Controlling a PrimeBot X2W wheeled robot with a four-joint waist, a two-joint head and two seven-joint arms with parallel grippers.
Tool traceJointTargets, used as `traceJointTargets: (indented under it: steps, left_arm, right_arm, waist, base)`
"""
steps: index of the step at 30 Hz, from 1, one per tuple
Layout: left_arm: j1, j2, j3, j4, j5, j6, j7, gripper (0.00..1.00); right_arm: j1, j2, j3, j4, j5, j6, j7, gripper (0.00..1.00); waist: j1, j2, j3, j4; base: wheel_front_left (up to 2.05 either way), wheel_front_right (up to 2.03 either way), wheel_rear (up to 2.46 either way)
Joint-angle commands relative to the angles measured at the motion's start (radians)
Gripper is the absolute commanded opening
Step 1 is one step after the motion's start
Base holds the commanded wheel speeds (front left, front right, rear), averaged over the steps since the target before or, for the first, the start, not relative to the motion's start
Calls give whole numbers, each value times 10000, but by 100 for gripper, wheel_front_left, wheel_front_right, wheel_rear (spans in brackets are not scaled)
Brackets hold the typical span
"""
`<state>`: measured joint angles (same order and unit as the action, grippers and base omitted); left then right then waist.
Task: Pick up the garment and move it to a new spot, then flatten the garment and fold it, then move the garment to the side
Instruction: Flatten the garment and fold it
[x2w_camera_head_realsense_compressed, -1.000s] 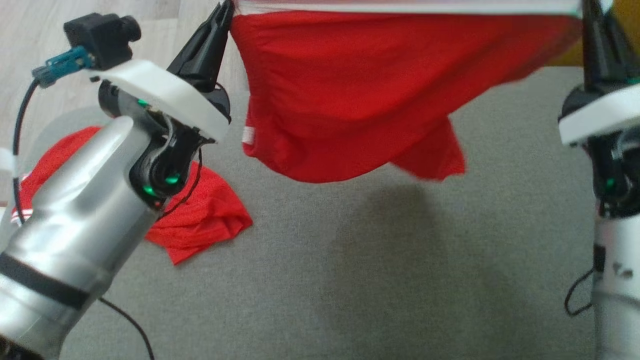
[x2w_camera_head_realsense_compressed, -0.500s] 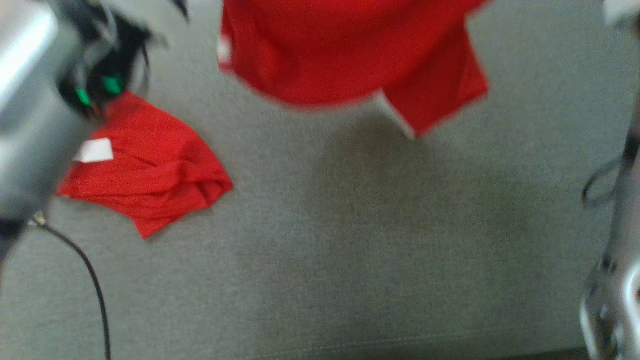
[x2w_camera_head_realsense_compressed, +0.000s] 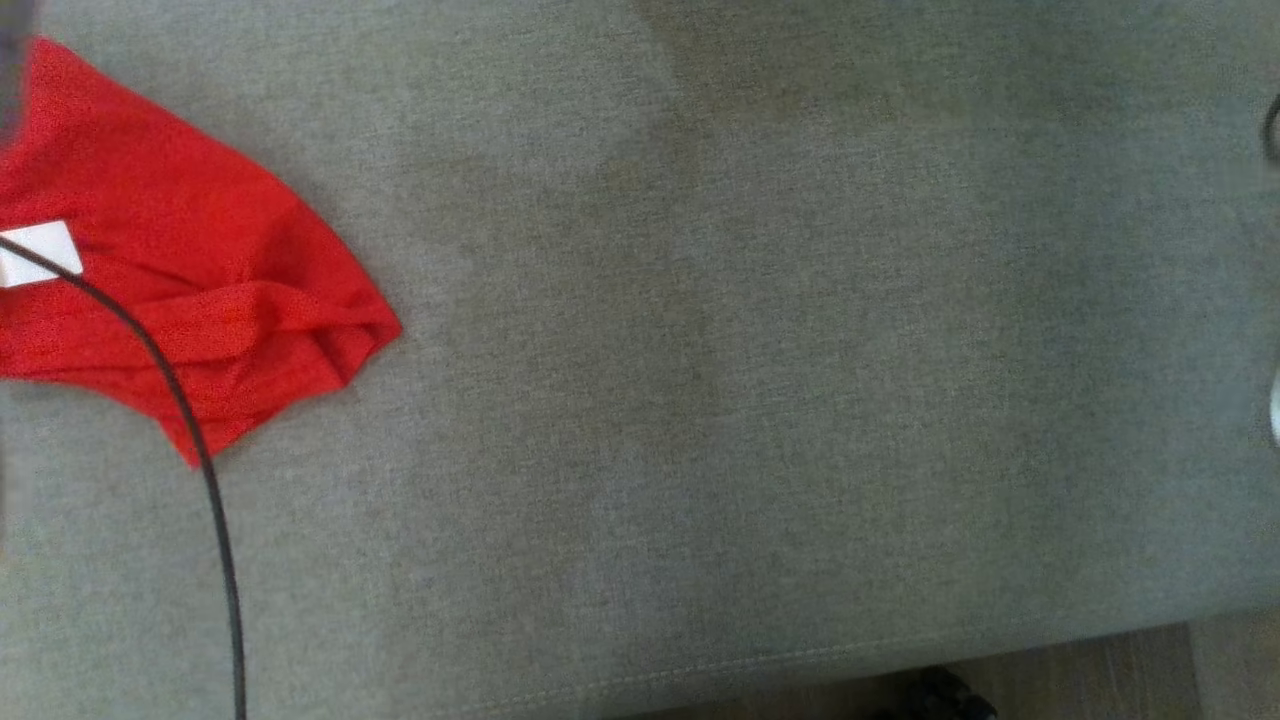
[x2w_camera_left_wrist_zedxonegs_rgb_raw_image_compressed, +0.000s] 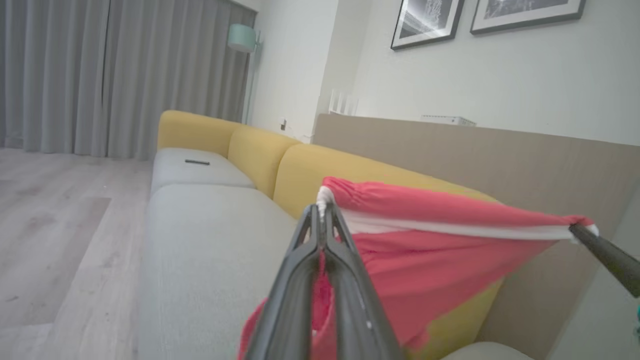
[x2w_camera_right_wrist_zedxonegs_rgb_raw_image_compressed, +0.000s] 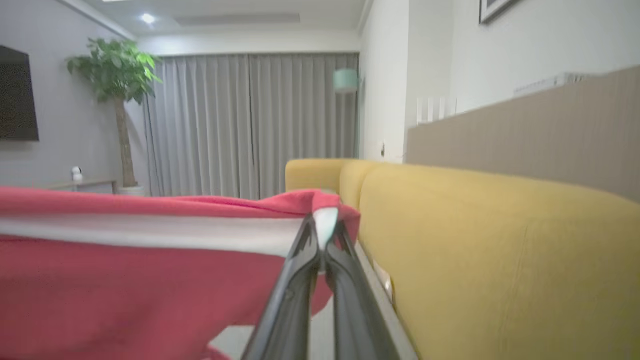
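On sofa (x2w_camera_head_realsense_compressed: 720, 420), red cloth (x2w_camera_head_realsense_compressed: 210, 250), white label (x2w_camera_head_realsense_compressed: 42, 253), garment (x2w_camera_left_wrist_zedxonegs_rgb_raw_image_compressed: 430, 255) aloft

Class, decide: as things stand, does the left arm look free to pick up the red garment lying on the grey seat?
Probably not: the left gripper is shut on the waistband of the raised garment, stretched across to the right gripper. Only a cable crosses the lying garment.

Garment (x2w_camera_left_wrist_zedxonegs_rgb_raw_image_compressed: 425, 260) red w/ white band (x2w_camera_left_wrist_zedxonegs_rgb_raw_image_compressed: 450, 229); sofa (x2w_camera_left_wrist_zedxonegs_rgb_raw_image_compressed: 200, 240) grey/yellow
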<state>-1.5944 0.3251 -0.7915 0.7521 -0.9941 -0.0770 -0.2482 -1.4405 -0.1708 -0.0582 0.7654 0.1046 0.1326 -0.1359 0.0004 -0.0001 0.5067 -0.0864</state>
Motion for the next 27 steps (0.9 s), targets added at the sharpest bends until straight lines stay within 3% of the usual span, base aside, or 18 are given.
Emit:
traceJointTargets:
  steps: [1,6,13,19,27]
  left_arm:
    - [-213,405,483,18,86,-18,-98,0]
    - [1223,-366,888,275,273,-293,-130,0]
    - [4176,-955,1342,-42,1105,-478,-133,0]
    - [7142,-1068,1295,-721,2047,-531,-134,0]
    - [9278,-829,729,-1282,2643,-535,-135,0]
  right_arm:
    - [-16,-114,-36,-91,40,-19,-126,0]
    - [954,-12,106,1586,905,-19,-222,0]
    - [2772,-789,2106,2431,1707,-19,281,0]
    - [4691,-2118,4645,1553,3270,-19,1186,0]
    - [6640,-4122,7359,-418,5370,-19,3006,0]
  waist:
    - [-4,1,-11,10]
    - [-4,1,-54,194]
    - [-4,1,-566,518]
    - [-4,1,-1752,684]
    - [-4,1,-3194,670]
  base:
    - [0,0,0]
    - [0,0,0]
    - [0,0,0]
    - [0,0,0]
    - [0,0,0]
